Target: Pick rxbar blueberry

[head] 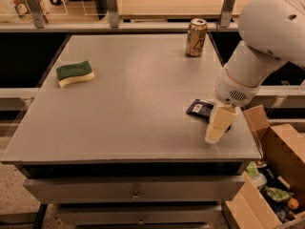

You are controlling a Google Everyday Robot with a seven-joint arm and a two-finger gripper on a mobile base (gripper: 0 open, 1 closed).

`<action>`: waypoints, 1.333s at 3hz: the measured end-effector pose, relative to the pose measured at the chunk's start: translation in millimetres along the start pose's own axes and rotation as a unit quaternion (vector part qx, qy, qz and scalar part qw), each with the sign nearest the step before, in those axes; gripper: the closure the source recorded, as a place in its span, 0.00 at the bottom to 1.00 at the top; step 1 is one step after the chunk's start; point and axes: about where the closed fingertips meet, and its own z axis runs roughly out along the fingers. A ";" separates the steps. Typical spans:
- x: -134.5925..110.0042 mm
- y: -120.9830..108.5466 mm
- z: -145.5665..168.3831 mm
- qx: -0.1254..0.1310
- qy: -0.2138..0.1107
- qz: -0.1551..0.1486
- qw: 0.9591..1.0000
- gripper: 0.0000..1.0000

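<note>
The rxbar blueberry (199,109) is a flat dark navy bar with a small white label patch. It lies on the grey table (133,104) near the right edge, partly hidden by my arm. My gripper (214,132) is down over the bar, its cream fingers (219,123) astride it and pointing down at the table's front right area. It holds nothing that I can see.
A green-and-yellow sponge (74,73) lies at the table's left. A gold drink can (196,37) stands at the back right. An open cardboard box (276,175) with items stands on the floor to the right. Drawers (136,190) sit under the tabletop.
</note>
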 end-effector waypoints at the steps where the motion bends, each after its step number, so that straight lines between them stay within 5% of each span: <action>1: 6.5 -1.5 6.1 0.004 -0.001 -0.004 1.000 0.41; 3: 3.7 -1.7 -6.3 0.004 -0.001 -0.004 1.000 0.87; 4: 3.6 -1.7 -6.3 0.004 -0.001 -0.004 1.000 1.00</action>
